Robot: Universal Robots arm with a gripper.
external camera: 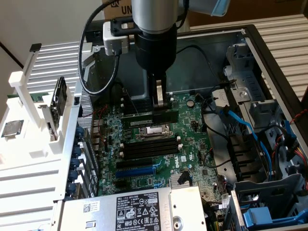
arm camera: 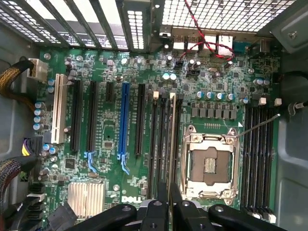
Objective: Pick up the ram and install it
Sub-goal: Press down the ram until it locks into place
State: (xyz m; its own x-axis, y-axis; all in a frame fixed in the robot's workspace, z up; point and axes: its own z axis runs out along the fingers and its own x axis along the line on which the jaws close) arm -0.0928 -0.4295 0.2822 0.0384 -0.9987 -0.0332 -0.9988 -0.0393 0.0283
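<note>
The ram shows edge-on in the wrist view as a thin pale strip running along the black memory slots beside the processor socket. My gripper is shut on it, with one black finger on each side of its near end. In the exterior view the gripper hangs straight down over the motherboard. It holds the ram level, just behind the socket and well above the slots. The stick is not yet seated in a slot.
Four more black memory slots lie on the socket's other side. Expansion slots, one of them blue, lie further along the board. A power supply sits at the front and blue cables at the exterior view's right. A white rack stands at its left.
</note>
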